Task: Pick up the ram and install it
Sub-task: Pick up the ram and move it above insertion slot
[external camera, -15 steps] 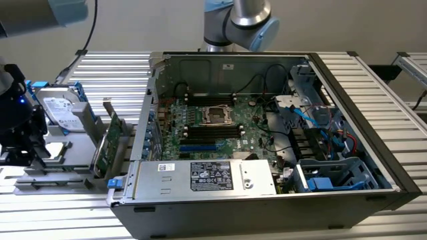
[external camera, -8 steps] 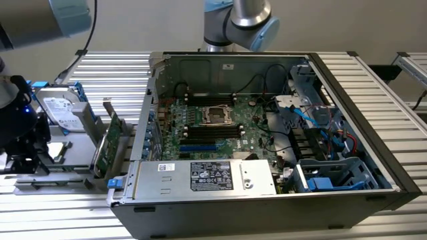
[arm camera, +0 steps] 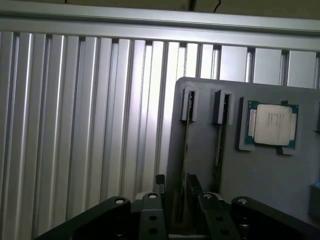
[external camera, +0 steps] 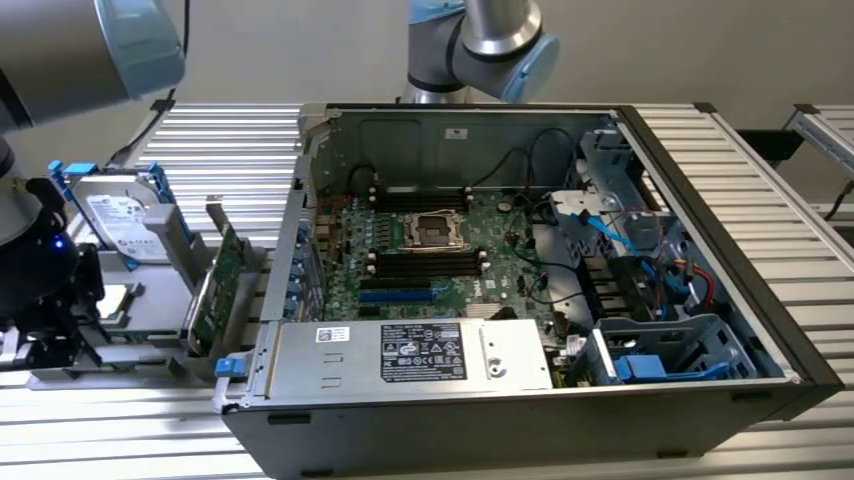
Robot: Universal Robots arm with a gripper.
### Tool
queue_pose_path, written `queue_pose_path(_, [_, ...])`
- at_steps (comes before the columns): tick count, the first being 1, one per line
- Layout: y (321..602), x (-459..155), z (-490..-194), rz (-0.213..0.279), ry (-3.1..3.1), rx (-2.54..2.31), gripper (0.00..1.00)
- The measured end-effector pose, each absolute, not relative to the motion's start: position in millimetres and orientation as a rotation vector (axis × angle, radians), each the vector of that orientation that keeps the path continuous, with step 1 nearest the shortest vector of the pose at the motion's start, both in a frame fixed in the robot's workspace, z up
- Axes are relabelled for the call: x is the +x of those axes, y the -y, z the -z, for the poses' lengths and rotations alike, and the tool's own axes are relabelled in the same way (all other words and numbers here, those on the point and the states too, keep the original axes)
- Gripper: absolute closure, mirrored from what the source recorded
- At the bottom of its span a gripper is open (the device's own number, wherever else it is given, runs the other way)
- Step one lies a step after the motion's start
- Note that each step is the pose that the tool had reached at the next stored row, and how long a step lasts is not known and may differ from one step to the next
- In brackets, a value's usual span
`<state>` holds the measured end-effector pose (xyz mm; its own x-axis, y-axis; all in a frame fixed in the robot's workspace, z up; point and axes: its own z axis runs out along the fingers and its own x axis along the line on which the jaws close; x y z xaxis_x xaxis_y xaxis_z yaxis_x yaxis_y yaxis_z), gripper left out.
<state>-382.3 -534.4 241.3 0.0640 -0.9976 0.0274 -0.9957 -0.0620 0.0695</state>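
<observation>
Gripper (arm camera: 176, 182) spread, straddling ram (arm camera: 185, 145) in tray (arm camera: 260, 185)

Grey tubular metal arm with pale blue joint caps (external camera: 487, 40): one joint at top centre of the exterior frame, another looming at upper left. Black two-finger gripper (arm camera: 176, 184) aimed down at the work surface, fingertips (arm camera: 160, 181) narrowly apart.

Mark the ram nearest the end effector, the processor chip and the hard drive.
ram (arm camera: 185, 150): wrist view, on its thin edge.
processor chip (arm camera: 272, 124): wrist view, middle of its lid.
hard drive (external camera: 120, 215): exterior view, its label.
</observation>
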Motion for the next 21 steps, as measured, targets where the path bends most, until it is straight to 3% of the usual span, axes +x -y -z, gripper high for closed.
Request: queue_pose_path(21, [535,-383,-212,0.078,2.127,2.257,0.69])
